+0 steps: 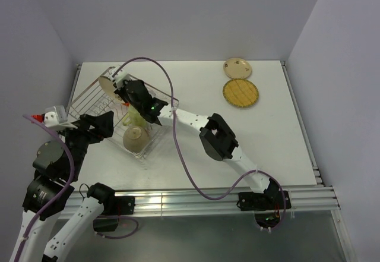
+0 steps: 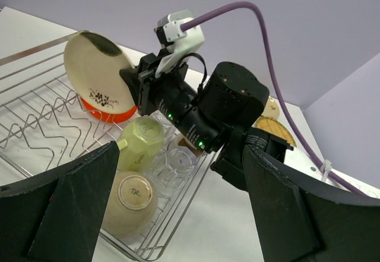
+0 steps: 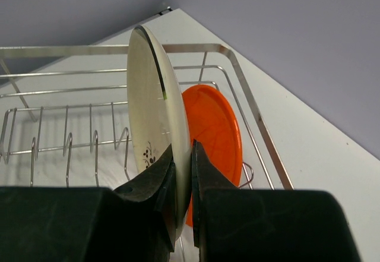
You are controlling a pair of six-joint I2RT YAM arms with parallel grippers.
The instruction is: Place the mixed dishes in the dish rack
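Observation:
The dish rack [image 1: 89, 98] stands at the table's left. My right gripper [image 3: 190, 173] is shut on the lower rim of a cream patterned plate [image 3: 151, 107], held upright on edge over the rack's prongs, just in front of the orange plate [image 3: 217, 125] standing in the rack. From above, the right gripper [image 1: 120, 88] and the cream plate [image 1: 107, 84] are at the rack's far end. A pale yellow mug [image 2: 142, 143], a clear glass [image 2: 175, 164] and an upturned bowl [image 2: 132, 199] sit in the rack's near end. My left gripper [image 2: 184, 214] hovers open and empty beside the rack's near corner.
A second cream patterned plate [image 1: 238, 67] and the tan woven-look plate [image 1: 240, 92] lie flat at the back right of the table. The right arm [image 1: 219, 137] stretches diagonally across the middle, its purple cable [image 1: 172, 107] looping above the rack.

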